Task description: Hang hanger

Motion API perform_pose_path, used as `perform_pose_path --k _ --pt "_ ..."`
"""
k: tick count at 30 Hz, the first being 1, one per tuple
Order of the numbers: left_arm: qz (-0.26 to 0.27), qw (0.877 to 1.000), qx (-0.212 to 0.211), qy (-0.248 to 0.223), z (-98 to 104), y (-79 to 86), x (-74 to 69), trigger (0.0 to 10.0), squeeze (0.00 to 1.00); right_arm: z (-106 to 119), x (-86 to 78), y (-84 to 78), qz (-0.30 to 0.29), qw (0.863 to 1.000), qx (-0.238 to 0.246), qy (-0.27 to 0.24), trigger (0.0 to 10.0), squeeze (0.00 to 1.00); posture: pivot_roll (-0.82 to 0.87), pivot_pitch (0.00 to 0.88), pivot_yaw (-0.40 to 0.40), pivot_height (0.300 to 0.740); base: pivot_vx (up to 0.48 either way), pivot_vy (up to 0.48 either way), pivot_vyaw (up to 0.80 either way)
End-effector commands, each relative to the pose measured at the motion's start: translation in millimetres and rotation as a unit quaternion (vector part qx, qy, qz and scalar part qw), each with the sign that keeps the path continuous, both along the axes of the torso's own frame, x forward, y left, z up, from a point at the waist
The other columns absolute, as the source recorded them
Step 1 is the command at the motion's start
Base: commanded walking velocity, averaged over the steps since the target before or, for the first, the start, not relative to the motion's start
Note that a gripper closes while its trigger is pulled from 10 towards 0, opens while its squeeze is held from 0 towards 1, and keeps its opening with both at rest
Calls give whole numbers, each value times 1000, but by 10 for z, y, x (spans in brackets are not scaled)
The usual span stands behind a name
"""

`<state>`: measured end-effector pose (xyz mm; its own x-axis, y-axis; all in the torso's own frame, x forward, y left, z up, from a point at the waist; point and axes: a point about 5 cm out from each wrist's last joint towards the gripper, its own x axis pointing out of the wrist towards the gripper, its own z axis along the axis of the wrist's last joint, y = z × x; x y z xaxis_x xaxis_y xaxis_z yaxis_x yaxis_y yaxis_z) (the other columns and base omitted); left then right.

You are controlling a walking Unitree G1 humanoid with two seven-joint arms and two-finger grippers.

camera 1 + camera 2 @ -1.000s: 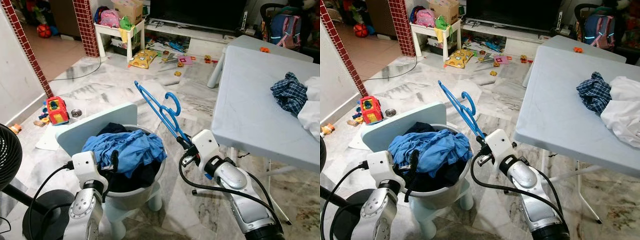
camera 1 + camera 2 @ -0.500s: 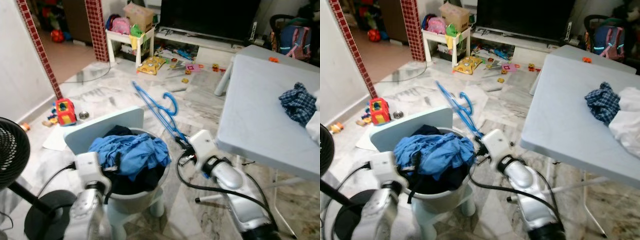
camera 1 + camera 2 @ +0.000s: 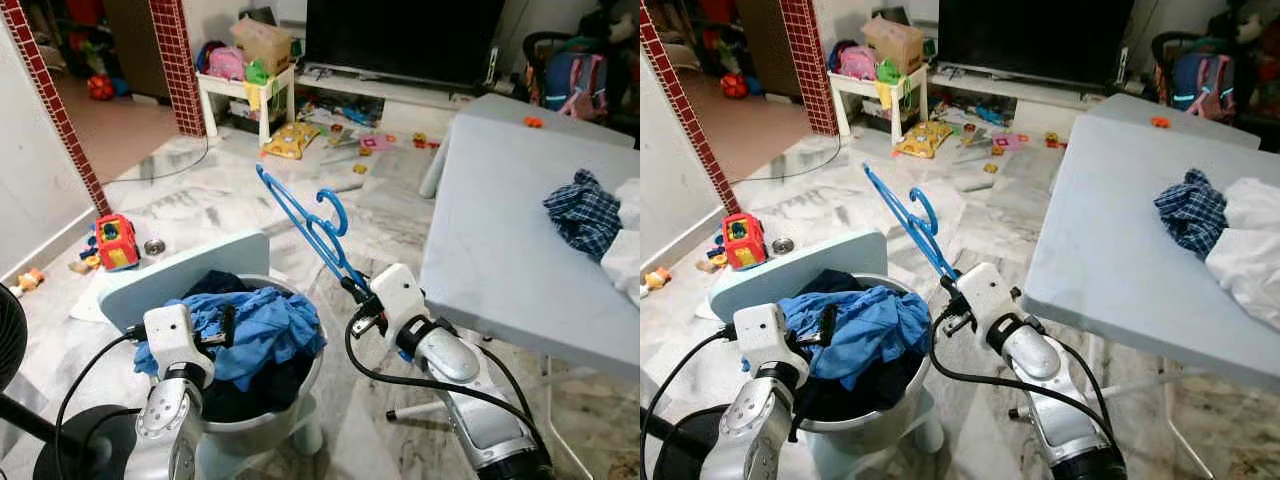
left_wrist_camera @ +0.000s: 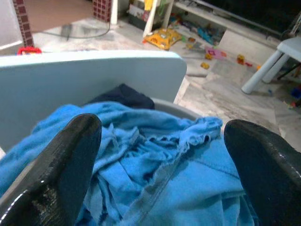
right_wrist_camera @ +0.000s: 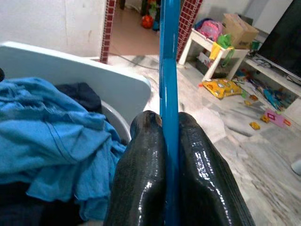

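Nearest to us, our left claw [image 3: 226, 327] hangs with its two black fingers [image 4: 66, 165] spread wide apart over the crumpled blue garment [image 3: 262, 325] heaped in the pale laundry basket [image 3: 265, 428], holding nothing. A light blue board [image 3: 170, 279] leans against the basket's far side, and a black fan [image 3: 10, 335] stands at the basket's left. Just right of the basket, our right claw [image 3: 349, 292] is pinched tight on the lower end of the blue hanger [image 3: 305, 222]; the wrist view shows its bar clamped between both black fingers [image 5: 141, 179]. The hanger rises tilted up and away to the left, its hook [image 3: 333, 203] curling in mid-air above the marble floor [image 3: 200, 200]. To our right stands the grey worktop [image 3: 500, 220], carrying a dark plaid cloth [image 3: 583, 208] and a white cloth [image 3: 625, 240] at its right edge. Farther off, a red toy truck [image 3: 115, 241] sits on the floor by the wall, and beyond it a small white table [image 3: 240, 90] with a cardboard box [image 3: 262, 40] stands beside a red brick pillar [image 3: 178, 60].
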<state>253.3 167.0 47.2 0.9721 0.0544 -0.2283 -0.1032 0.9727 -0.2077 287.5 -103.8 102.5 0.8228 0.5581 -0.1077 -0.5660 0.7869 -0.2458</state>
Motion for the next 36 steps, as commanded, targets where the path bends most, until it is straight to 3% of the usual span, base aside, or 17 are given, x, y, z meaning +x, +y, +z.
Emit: perform_pose_path --k 1,14,21,26,27,28,30,31,36 --pt "-5 1000 4 28 -73 -38 4 10000 0 67 23 -21 2 1000 2 -16 10000 0 -83 0 -38 740 0 0 456" --pt "-32 993 -23 110 -241 -74 12 10000 0 69 17 -10 3 1000 2 -14 10000 0 -87 0 -41 740 0 0 229" --pt "-42 987 -43 150 -368 50 66 10000 0 89 -11 -39 2 1000 -4 -16 10000 0 -108 13 -48 740 0 0 0" --pt "-35 987 -60 148 -360 102 124 10000 0 108 -32 -55 9 1000 -13 -19 10000 0 -126 27 -51 740 0 0 0" --pt "-45 984 -58 160 -391 100 131 7804 0 111 -38 -67 9 1000 -14 -19 10000 0 -133 30 -51 740 0 0 0" --pt "-45 984 -58 160 -391 100 131 7804 0 111 -38 -67 9 1000 -14 -19 10000 0 -133 30 -51 740 0 0 0" --pt "-63 983 -67 157 -409 78 156 392 0 115 -46 -86 7 1000 -16 -19 10000 0 -143 32 -50 740 0 0 0" --pt "-68 983 -73 151 -401 68 171 0 0 118 -48 -89 7 1000 -17 -19 10000 0 -144 31 -49 740 0 0 0" --pt "-91 979 -95 159 -401 19 237 0 0 146 -44 -75 9 1000 -19 -22 10000 0 -154 19 -51 740 0 0 0"
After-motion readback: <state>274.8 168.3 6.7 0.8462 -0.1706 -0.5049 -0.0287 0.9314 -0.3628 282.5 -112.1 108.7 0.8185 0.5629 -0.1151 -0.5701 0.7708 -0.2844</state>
